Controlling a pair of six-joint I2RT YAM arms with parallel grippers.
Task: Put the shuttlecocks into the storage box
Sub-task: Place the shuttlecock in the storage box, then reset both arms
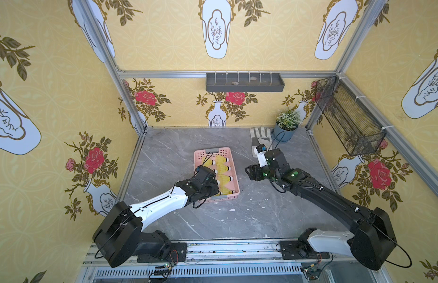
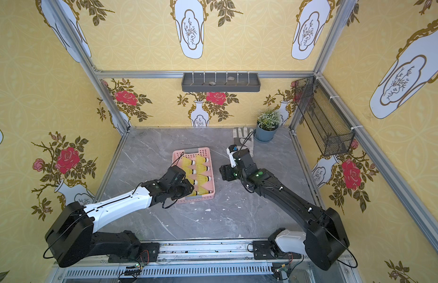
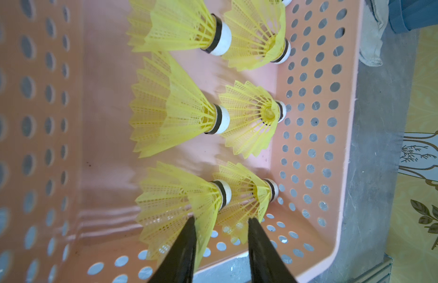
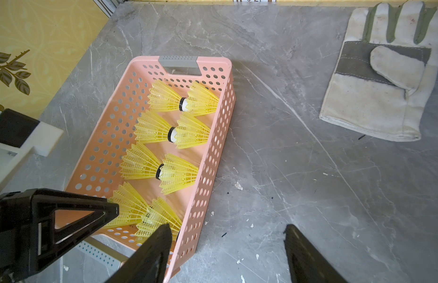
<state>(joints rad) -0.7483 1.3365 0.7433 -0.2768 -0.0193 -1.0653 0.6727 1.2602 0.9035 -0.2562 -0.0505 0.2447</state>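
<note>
Nearest, the left gripper (image 3: 222,219) hangs over the near end of the storage box (image 1: 199,154) with its two black fingers (image 3: 186,245) parted a moderate way. The skirt of the nearest shuttlecock (image 3: 169,201) reaches into the gap beside one finger, but nothing is pinched between them. Whether that finger touches the skirt I cannot tell. A little farther out, the right gripper (image 4: 227,226) hovers over bare table (image 1: 262,215) just to the right of the box, its jaws spread wide and holding nothing. The pink box sits near the middle of the grey marbled table. All eight shuttlecocks (image 4: 151,127) lie inside it on their sides, in four rows of two running from the near end to the far end, white tips toward the robot's right. Beyond the right gripper a work glove (image 1: 261,138) lies flat, with a potted plant (image 1: 285,129) beside it in the far right corner. On the back wall hangs a grey divided tray (image 1: 245,85), and a black mesh basket (image 1: 348,120) hangs on the right wall.
</note>
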